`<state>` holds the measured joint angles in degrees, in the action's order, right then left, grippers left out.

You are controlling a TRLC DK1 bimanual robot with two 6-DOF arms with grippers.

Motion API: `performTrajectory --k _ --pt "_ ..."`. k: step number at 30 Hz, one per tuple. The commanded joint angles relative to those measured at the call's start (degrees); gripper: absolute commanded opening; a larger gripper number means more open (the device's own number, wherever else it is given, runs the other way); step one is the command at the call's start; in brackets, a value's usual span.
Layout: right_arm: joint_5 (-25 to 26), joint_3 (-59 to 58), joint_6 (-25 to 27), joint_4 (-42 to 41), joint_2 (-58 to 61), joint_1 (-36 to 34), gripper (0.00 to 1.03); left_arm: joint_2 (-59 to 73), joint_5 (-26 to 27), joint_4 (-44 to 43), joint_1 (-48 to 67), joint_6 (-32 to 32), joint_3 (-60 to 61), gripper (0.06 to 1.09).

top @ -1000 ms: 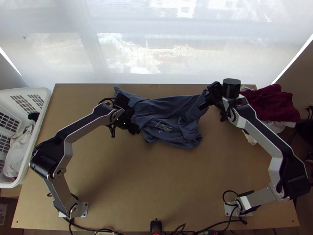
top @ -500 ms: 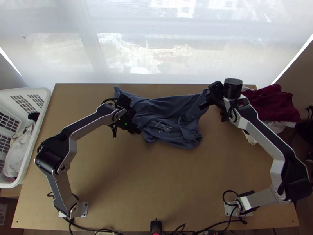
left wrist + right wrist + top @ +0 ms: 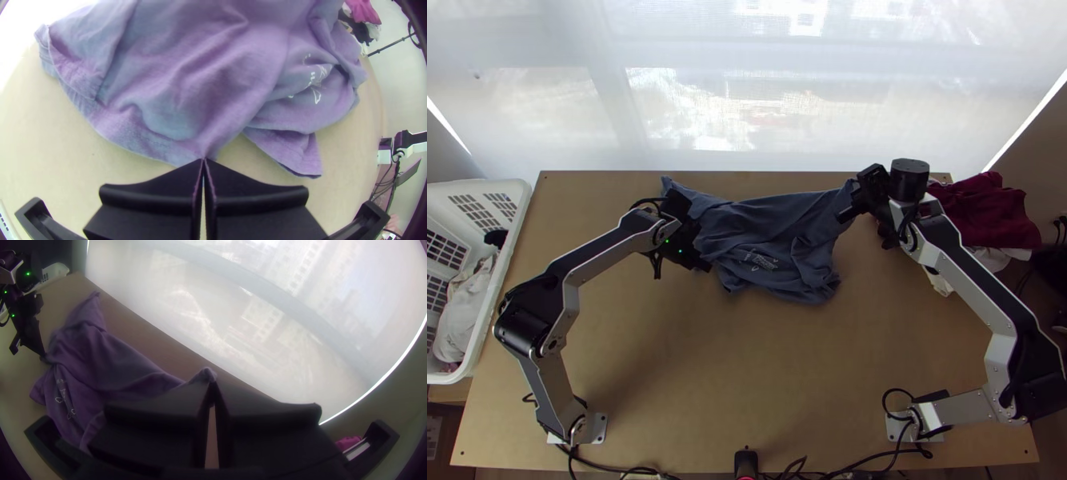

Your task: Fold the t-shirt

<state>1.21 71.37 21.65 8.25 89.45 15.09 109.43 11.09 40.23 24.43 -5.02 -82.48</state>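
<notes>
The blue t-shirt (image 3: 763, 240) lies bunched near the table's far edge, a small white print on its near part. At its left side is my left gripper (image 3: 703, 256); in the left wrist view the left gripper (image 3: 203, 161) is shut on the hem edge of the shirt (image 3: 178, 89). My right gripper (image 3: 845, 210) is at the shirt's far right corner. In the right wrist view, the right gripper (image 3: 212, 384) is shut on that corner, and the shirt (image 3: 102, 360) stretches from it toward the left gripper (image 3: 43, 356).
A white basket (image 3: 507, 264) with cloth in it stands at the table's left edge. Dark red cloth (image 3: 987, 210) and white cloth (image 3: 991, 258) lie at the right edge. A window with a sheer blind (image 3: 747, 104) rises behind the table (image 3: 747, 384).
My right gripper has shifted slightly right, with the shirt's corner in it. The left arm has swayed a little and keeps nearly the same place.
</notes>
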Motion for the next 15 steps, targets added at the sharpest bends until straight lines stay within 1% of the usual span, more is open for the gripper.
performTrajectory --k 1,7,15 --pt "0.02 0.26 -0.03 0.36 -0.86 0.02 0.03 -2.29 0.07 1.26 -0.69 0.27 -2.43 0.09" --pt "0.02 2.28 -0.03 1.59 -1.91 0.02 0.03 -4.92 0.16 4.68 -2.1 1.32 -9.72 0.09" --pt "0.02 9.22 -0.03 7.13 -6.74 0.29 0.03 -10.29 0.16 10.22 -4.47 3.08 -21.67 0.09"
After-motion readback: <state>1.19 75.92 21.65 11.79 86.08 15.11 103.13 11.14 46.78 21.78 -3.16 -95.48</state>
